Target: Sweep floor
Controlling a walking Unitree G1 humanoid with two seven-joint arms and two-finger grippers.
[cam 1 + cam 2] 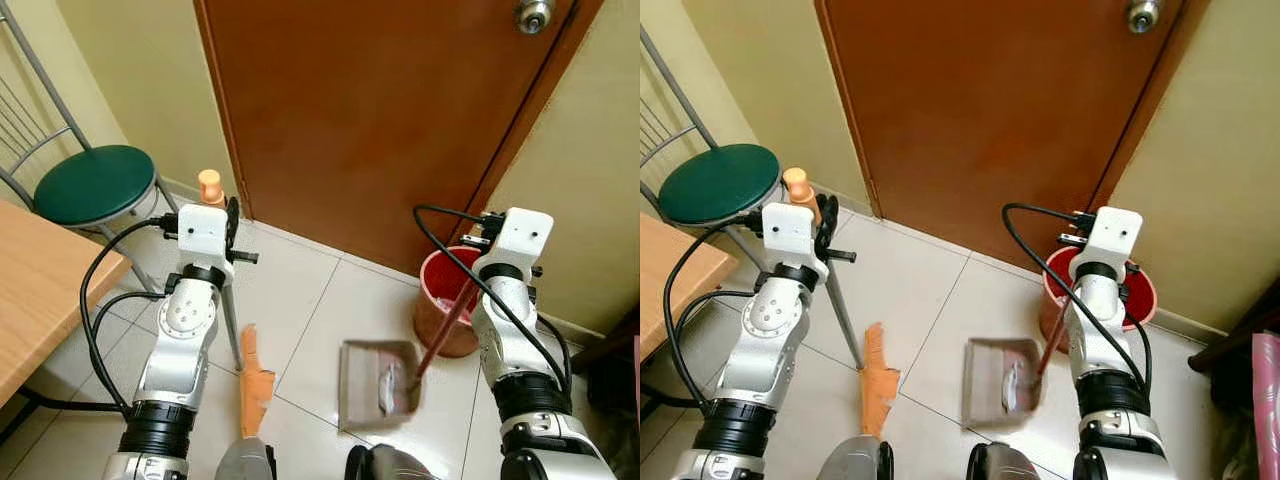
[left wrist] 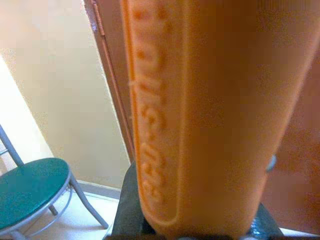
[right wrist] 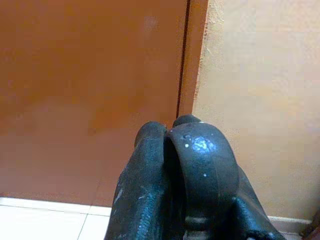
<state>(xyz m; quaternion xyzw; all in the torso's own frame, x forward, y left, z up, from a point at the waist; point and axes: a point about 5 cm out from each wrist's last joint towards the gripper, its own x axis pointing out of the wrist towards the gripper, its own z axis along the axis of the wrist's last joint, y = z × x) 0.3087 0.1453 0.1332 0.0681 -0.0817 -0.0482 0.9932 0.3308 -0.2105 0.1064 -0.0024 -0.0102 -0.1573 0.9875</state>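
Note:
My left gripper (image 1: 231, 222) is shut on a broom, just under its orange grip (image 1: 210, 186). The broom's metal pole slants down to the orange broom head (image 1: 255, 378) on the tiled floor between my arms. That orange grip (image 2: 200, 125) looms close in the left wrist view. My right gripper (image 1: 486, 232) is shut on the top of the dustpan's red-brown handle (image 1: 446, 322). The grey-brown dustpan (image 1: 377, 400) rests on the floor with a bit of pale debris (image 1: 388, 385) in it. The right gripper's black fingers (image 3: 197, 165) are pressed together in front of the door.
A red bin (image 1: 434, 300) stands behind the dustpan against the brown door (image 1: 380, 120). A green-seated metal stool (image 1: 95, 184) and a wooden table (image 1: 35, 290) stand at the left. Dark furniture and a pink object (image 1: 1268, 385) sit at the right edge.

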